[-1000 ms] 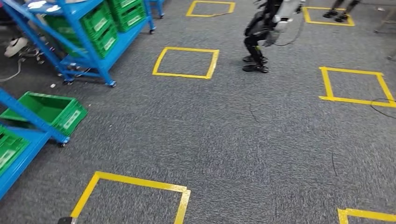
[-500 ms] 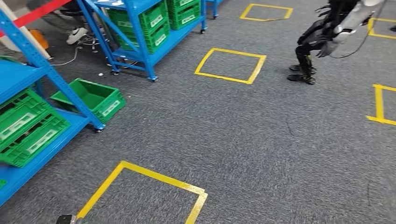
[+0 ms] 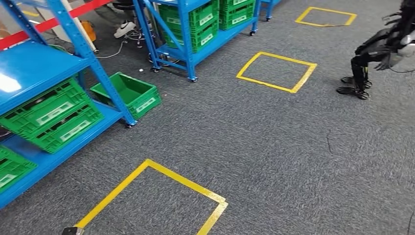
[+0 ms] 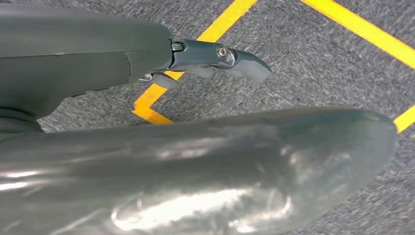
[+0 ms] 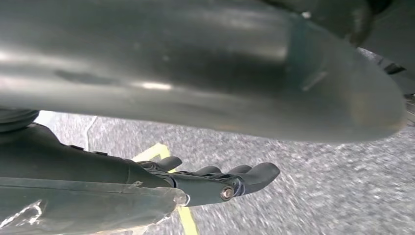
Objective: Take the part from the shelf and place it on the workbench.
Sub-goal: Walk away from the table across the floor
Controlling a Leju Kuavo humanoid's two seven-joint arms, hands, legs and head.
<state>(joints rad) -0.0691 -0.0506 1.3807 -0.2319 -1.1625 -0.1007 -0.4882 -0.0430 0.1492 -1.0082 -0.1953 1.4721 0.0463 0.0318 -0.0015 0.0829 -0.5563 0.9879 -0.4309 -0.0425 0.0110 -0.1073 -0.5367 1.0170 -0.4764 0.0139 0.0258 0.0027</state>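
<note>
Blue shelf (image 3: 93, 63) racks with green bins (image 3: 51, 115) stand on grey carpet (image 3: 254, 147); any part inside the bins is too hidden to tell. Left hand (image 4: 215, 56) and right hand (image 5: 220, 178) hang empty above the carpet, fingers loosely extended.

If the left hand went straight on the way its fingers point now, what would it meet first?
Probably the grey carpet floor, near the yellow tape line. The left hand hangs with nothing in it, and nothing else shows beyond its fingers, though depth is unclear.

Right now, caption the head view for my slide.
Blue shelves holding green bins beside yellow floor squares.
</note>
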